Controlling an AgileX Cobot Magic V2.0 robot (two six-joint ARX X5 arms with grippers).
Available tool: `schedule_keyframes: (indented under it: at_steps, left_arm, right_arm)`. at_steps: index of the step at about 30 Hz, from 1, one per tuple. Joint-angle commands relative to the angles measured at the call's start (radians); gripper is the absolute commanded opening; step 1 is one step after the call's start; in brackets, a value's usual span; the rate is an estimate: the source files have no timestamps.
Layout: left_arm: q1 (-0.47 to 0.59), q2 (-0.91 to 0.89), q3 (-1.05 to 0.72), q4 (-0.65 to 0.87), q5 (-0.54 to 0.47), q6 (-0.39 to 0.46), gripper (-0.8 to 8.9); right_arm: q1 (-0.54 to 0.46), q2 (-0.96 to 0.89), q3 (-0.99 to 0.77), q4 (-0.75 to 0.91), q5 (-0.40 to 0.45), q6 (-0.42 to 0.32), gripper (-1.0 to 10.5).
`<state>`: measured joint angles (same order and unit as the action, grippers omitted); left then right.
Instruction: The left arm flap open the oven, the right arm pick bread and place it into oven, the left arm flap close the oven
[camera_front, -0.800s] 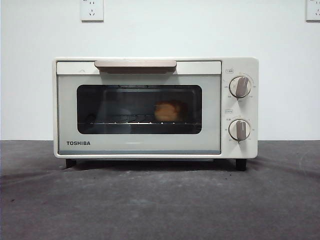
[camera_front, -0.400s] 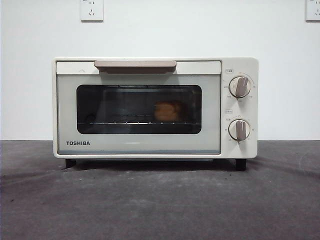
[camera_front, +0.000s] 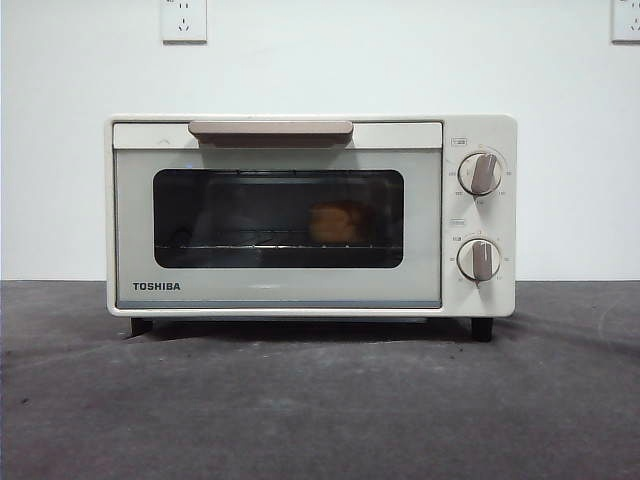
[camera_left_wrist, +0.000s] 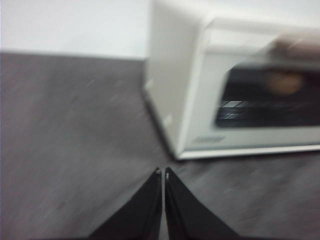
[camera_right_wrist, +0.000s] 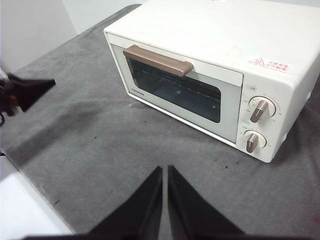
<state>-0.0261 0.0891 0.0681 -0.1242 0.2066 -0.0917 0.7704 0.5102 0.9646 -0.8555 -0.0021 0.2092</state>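
Note:
The cream-white oven (camera_front: 310, 215) stands on the grey table with its door closed, also seen as the oven (camera_right_wrist: 210, 75) and, blurred, the oven (camera_left_wrist: 235, 85). Through its dark window the golden bread (camera_front: 336, 222) rests on the rack, right of centre; the bread (camera_left_wrist: 284, 82) shows as an orange blur. My left gripper (camera_left_wrist: 163, 172) is shut and empty, off the oven's left front corner, over the table. My right gripper (camera_right_wrist: 165, 170) is shut and empty, held back in front of the oven. Neither arm shows in the front view.
Grey cloth covers the table (camera_front: 320, 400) in front of the oven. A white wall with two sockets (camera_front: 184, 20) stands behind. The left arm's black tip (camera_right_wrist: 30, 92) shows at the table's edge in the right wrist view.

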Motion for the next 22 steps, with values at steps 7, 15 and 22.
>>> schedule_keyframes:
  at_steps: [7,15,22]
  left_arm:
    - [0.003,-0.086,-0.056,-0.049,-0.169,0.035,0.2]
    - [0.009,-0.086,-0.056,-0.064,-0.193,0.037,0.2]
    - [0.009,-0.086,-0.056,-0.064,-0.192,0.035,0.2]
  right_arm:
    - [0.005,0.003,0.019,0.01,0.002,-0.008,0.1]
    - [0.005,0.003,0.019,0.011,0.002,-0.008,0.1]
    - [0.005,0.003,0.019,0.011,0.003,-0.008,0.1]
